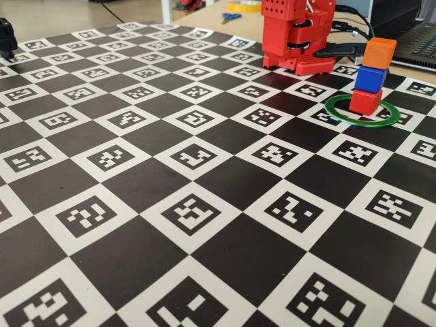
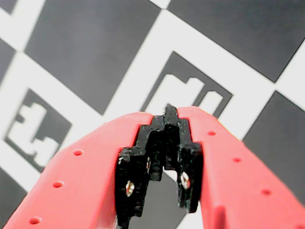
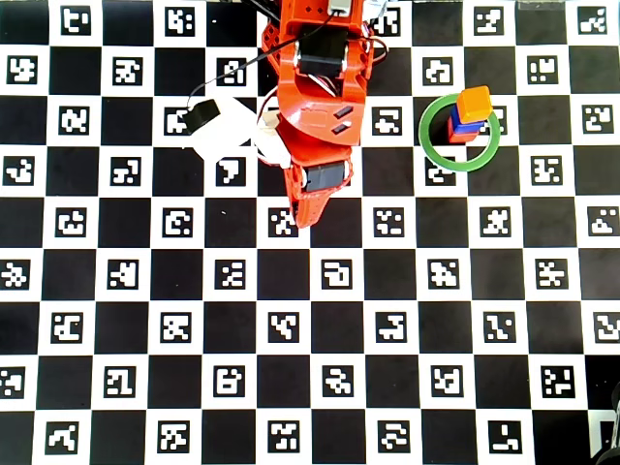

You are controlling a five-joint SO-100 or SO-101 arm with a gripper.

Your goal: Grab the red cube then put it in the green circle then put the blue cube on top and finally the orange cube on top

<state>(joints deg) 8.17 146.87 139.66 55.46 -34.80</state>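
The red cube [image 1: 365,101] stands inside the green circle [image 1: 361,124]. On it sits the blue cube [image 1: 371,78], and the orange cube [image 1: 379,52] tops the stack, slightly off to the right. From overhead, the orange cube [image 3: 475,103] covers most of the blue cube [image 3: 466,124] and the red cube [image 3: 455,135] inside the green circle [image 3: 465,169]. My gripper [image 3: 308,219] is folded near the arm's base, well left of the stack. In the wrist view the gripper [image 2: 170,114] is shut, with nothing between its fingers, over bare board.
A chequered marker board [image 1: 204,204] covers the table. A white camera mount is fixed to the arm near the gripper. A laptop [image 1: 417,41] sits behind the stack; scissors [image 1: 231,18] and a tape roll [image 1: 244,6] lie beyond the board.
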